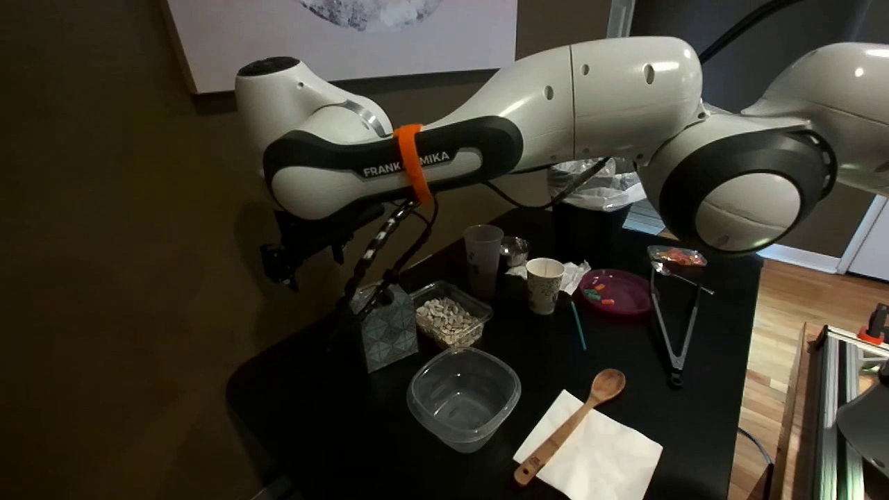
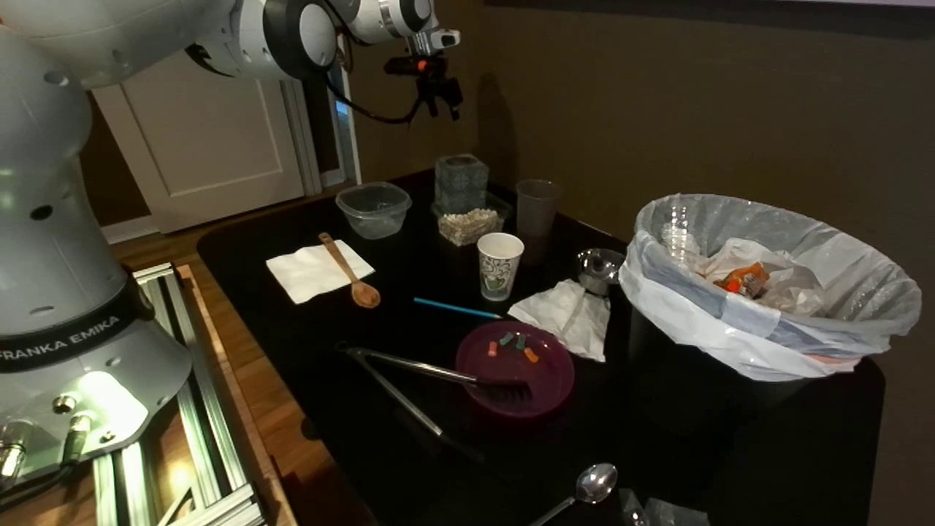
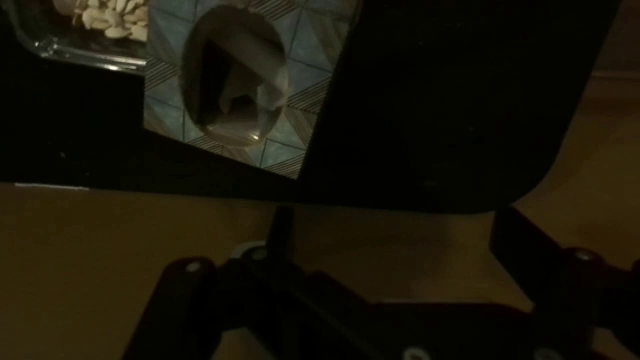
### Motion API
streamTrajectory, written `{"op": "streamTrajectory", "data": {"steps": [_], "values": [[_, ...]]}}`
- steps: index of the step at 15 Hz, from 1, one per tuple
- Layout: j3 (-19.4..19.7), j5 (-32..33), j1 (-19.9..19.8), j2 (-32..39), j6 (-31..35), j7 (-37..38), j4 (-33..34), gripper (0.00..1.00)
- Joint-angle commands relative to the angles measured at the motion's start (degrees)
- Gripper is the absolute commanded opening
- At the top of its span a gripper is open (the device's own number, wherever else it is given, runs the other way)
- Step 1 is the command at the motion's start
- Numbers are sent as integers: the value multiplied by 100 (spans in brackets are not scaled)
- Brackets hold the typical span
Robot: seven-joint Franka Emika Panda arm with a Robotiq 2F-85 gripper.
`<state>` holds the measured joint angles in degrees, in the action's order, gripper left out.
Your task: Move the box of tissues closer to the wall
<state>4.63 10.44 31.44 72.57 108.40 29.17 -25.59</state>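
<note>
Wrist view: my end effector (image 3: 395, 217), two jaws spread apart. Both exterior views: one box (image 2: 462, 184) on the worktop (image 2: 730, 446) near the wall (image 2: 694, 109), two cups (image 2: 500, 267), two spoons (image 2: 365, 294), one plate (image 2: 551, 380). The box's opening faces up, its sides skewed to the worktop's edge; I can't tell its long axis.

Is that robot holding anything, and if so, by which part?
Nothing is held: the gripper is open, and the box of tissues sits lower, untouched.
</note>
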Motion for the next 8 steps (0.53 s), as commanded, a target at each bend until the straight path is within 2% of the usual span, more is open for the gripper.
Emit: {"op": "streamTrajectory", "data": {"steps": [1,8], "values": [[21,-41,37,10,17,313,-2,100],[30,-35,39,12,25,353,6,100]]}}
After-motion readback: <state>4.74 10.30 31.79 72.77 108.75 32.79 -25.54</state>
